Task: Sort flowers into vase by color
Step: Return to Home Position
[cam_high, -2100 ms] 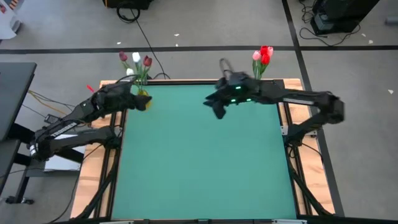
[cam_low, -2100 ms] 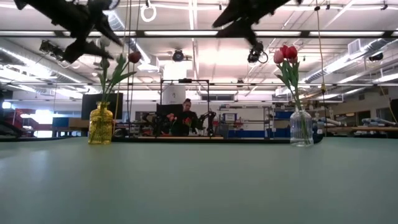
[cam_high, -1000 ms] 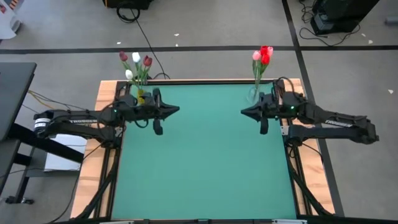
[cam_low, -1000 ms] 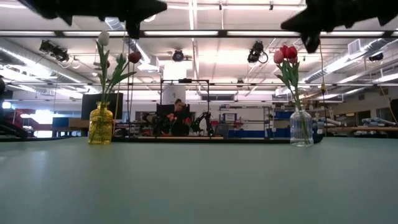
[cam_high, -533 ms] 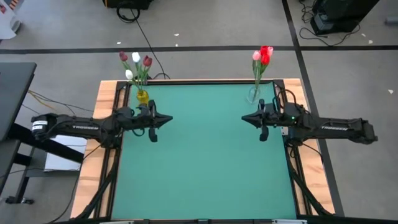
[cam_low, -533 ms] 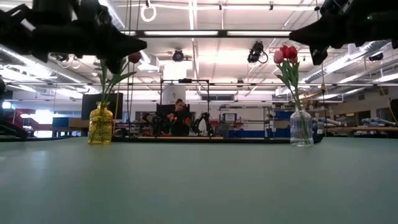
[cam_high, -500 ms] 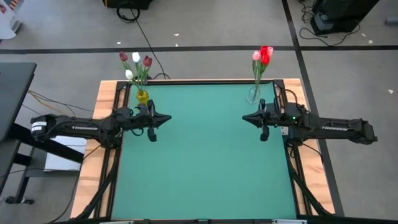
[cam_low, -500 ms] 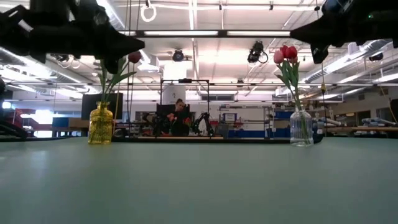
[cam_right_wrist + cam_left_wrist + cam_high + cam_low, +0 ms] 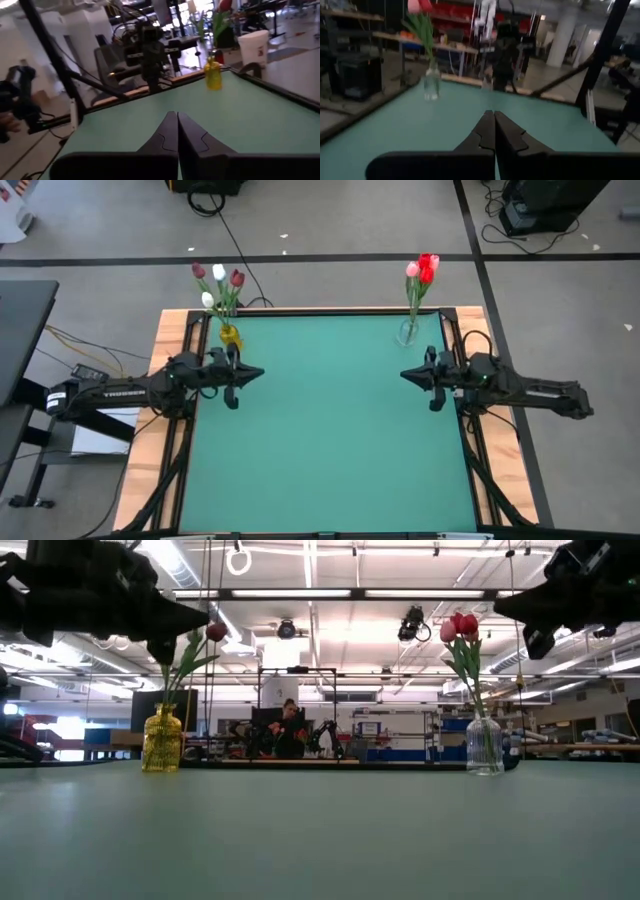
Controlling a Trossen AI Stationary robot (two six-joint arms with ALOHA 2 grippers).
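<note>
Left gripper [image 9: 258, 373] is hovering at the left edge of the green table [image 9: 330, 440] and right gripper [image 9: 404, 375] at the right edge, both pinched fully together and gripping nothing. White and dark red flowers [image 9: 218, 280] are sitting in the yellow vase [image 9: 229, 336] far left, pink and red flowers [image 9: 424, 268] in the clear vase [image 9: 407, 332] far right.

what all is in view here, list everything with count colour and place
yellow vase: one, yellow, table's far left corner
clear vase: one, clear glass, table's far right corner
white and dark red flowers: four, two of each, in yellow vase
pink and red flowers: about three, in clear vase
table: one, green top
person: one, far behind table
left gripper: dark, left side, fingers shut
right gripper: dark, right side, fingers shut
</note>
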